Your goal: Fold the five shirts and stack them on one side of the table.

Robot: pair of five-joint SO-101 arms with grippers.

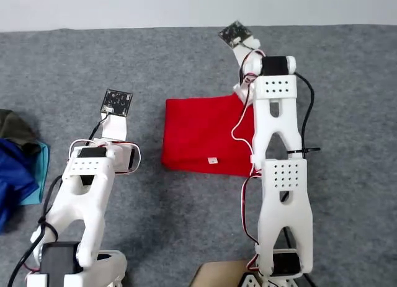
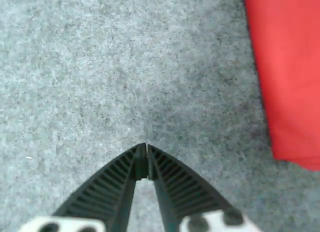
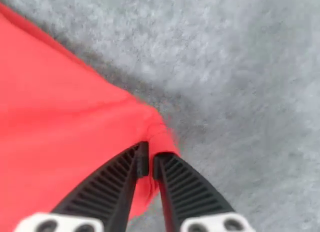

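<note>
**Right hand pinched on red shirt corner; left hand idle**

Black ribbed fingers (image 3: 115,187) of the right hand (image 3: 148,159) are closed on a bunched corner of the red cloth shirt (image 3: 60,117). A small fold of fabric is nipped between the tips. In the high view this is the shirt's far corner on the right arm's side.

- The shirt lies flat as a rough rectangle on the grey felt-covered surface (image 1: 155,57), between the two arms. A small white tag (image 1: 212,160) shows near its near edge.
- Left hand (image 2: 146,149): tips pressed together, nothing between them. It hangs over bare felt just beside the shirt's edge, not touching it.
- Heap of dark green, blue and teal garments (image 1: 18,163) sits at the surface's left edge, well apart from the red one. I cannot tell whether these are folded.

Step in hand (judgement): a fold of the red cloth shirt, with the corner grip made and the carry not yet done.

Next move calls for:
- lifting the corner only enough to clear the cloth, then drawing it across to the opposite edge;
- keeping the pinch firm so the fabric does not slip;
- possibly the left hand pinning or taking the matching corner to keep the fold square.
</note>
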